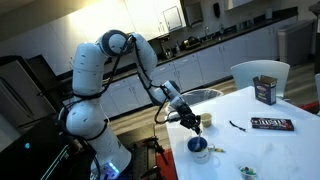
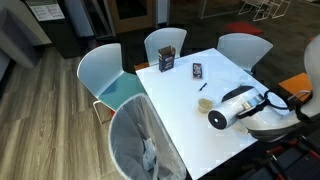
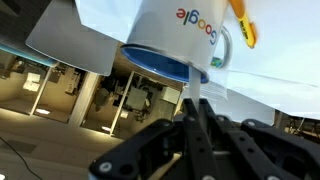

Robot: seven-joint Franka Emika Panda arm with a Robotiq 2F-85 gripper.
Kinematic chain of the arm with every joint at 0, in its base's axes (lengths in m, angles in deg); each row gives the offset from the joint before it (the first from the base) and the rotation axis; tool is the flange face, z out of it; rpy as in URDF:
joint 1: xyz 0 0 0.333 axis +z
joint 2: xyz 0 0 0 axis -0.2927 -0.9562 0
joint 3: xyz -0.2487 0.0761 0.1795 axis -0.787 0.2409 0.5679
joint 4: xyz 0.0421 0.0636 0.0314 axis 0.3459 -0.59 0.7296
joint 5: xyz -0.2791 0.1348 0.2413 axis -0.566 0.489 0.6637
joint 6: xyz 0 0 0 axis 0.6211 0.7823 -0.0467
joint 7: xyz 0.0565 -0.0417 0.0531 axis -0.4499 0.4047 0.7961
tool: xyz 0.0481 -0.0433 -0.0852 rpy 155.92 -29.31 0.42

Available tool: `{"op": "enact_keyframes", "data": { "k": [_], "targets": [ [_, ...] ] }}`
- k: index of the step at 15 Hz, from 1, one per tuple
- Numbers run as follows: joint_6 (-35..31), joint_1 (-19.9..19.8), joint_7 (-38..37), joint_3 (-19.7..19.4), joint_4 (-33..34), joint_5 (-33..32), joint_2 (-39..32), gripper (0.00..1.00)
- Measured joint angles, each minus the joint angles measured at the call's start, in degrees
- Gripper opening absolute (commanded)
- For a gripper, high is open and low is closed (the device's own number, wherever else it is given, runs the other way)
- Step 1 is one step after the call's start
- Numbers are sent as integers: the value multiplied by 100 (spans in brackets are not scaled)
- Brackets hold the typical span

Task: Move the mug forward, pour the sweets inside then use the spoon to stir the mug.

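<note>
The mug (image 1: 199, 148) is squat and white with a blue inside, and stands near the table's front edge. In the wrist view the mug (image 3: 180, 40) carries a coloured logo and fills the top, with a yellow scrap (image 3: 243, 25) beside it. My gripper (image 1: 193, 124) hangs just above the mug. Its fingers (image 3: 195, 103) are shut on a thin pale stick (image 3: 194, 92) that points at the mug's rim. A pen (image 1: 238, 125), thin and dark, lies on the table apart from the gripper, and shows in both exterior views (image 2: 203, 86).
A dark box (image 1: 265, 90) and a flat dark packet (image 1: 272, 124) sit further along the white table (image 2: 190, 125). Small scraps (image 1: 245, 172) lie near the mug. Pale chairs (image 2: 110, 75) ring the table. My white arm (image 2: 240, 105) reaches over its near corner.
</note>
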Motion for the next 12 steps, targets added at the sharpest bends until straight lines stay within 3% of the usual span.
{"op": "enact_keyframes", "data": {
  "k": [12],
  "targets": [
    [59,-377,-558,-1,-475,117,253,2]
  ]
}}
